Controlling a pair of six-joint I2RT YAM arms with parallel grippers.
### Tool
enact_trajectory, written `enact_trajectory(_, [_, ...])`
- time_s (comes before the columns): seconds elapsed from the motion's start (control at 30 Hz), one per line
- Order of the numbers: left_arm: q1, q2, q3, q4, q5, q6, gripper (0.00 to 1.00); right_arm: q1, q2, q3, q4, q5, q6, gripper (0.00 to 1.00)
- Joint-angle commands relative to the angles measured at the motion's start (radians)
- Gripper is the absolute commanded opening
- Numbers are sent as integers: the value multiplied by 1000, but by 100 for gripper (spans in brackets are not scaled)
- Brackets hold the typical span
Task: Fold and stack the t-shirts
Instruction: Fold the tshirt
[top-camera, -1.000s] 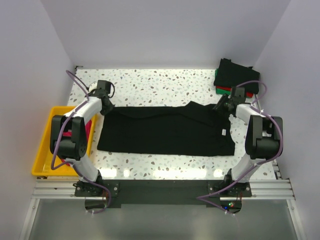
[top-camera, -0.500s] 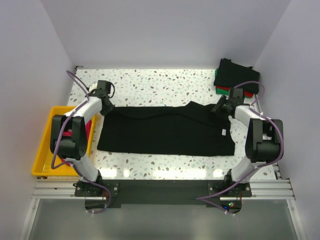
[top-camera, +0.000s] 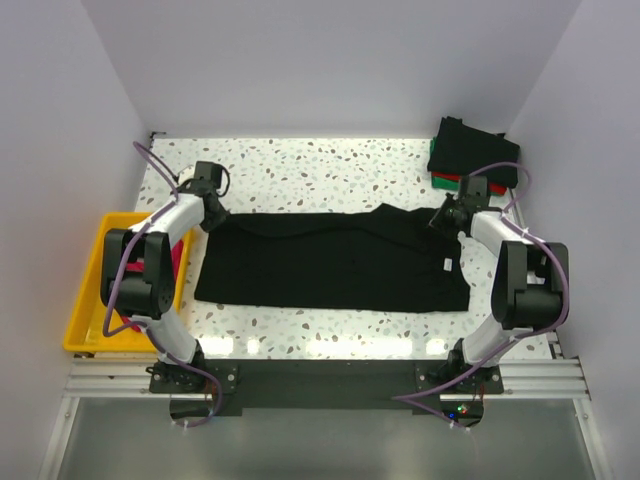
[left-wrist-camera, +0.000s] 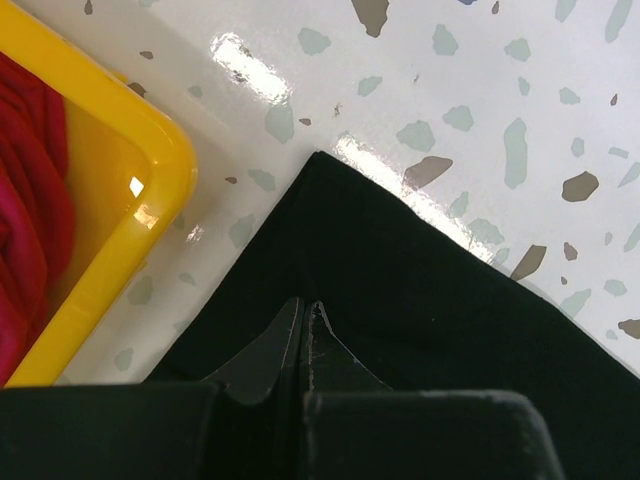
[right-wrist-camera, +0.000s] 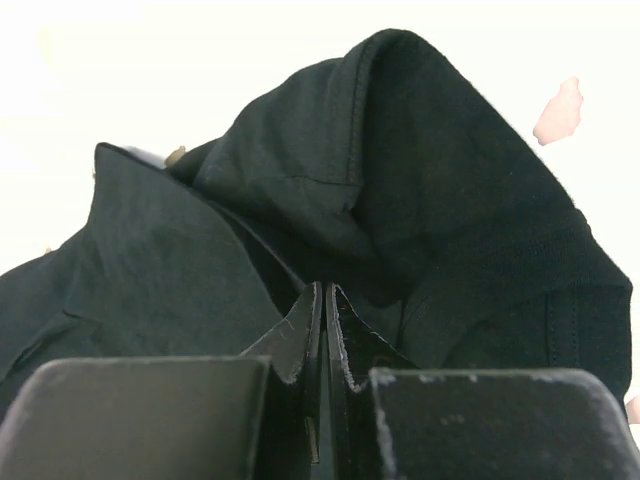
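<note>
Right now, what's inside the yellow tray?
Bunched magenta-red cloth lies in the yellow tray. The left arm covers much of it from above, so the shirt count is hidden.

Speckled table (top-camera: 320, 165) with black t-shirt (top-camera: 330, 265), folded stack (top-camera: 470, 150), yellow tray (top-camera: 90, 285)

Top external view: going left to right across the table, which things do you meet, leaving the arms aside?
yellow tray → black t-shirt spread flat → stack of folded t-shirts at the far right corner

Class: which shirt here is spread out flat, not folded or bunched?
The large black t-shirt mid-table, lying spread out. The others sit folded in the far-right stack, or bunched, the pink one, in the yellow tray.
</note>
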Motion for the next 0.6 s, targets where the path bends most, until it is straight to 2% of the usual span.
enact_trajectory(0.0, [9,-8,-4,38,0,-9,0,4,-46,20,-12,-7,-18,2])
enact_trajectory(0.3, [9,-23,-1,32,-8,-8,0,4,-106,51,-62,6,-31,0])
enact_trajectory(0.57, [9,-48,-1,15,-22,-9,0,4,-253,63,-161,32,-61,0])
